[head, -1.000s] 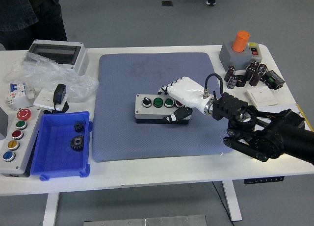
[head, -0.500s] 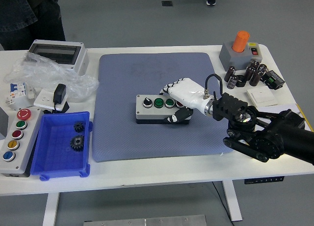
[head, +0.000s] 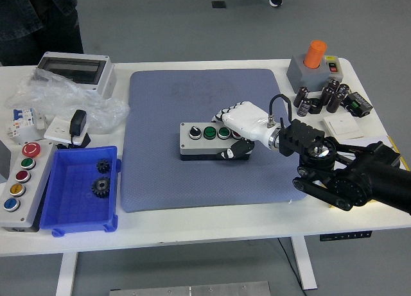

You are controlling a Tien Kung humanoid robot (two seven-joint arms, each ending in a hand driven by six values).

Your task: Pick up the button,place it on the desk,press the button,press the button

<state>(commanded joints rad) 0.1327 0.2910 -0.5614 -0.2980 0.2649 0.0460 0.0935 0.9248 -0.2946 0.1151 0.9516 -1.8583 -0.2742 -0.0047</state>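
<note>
looking at this, the right robot hand [head: 239, 126] is wrapped around the right end of the button box [head: 207, 140], fingers over the top edge and thumb on the front face, so it's clamped on it. the box sits flat on the blue mat [head: 204, 137] in the middle of the surface [head: 192, 228], roughly centered. i'd say the placing step is basically wrapping up and pressing hasn't started. next move probably needs the hand to let go, lift clear, then bring one finger down on a green button [head: 209, 132] without shoving the box sideways. left arm isn't visible at all.
</note>
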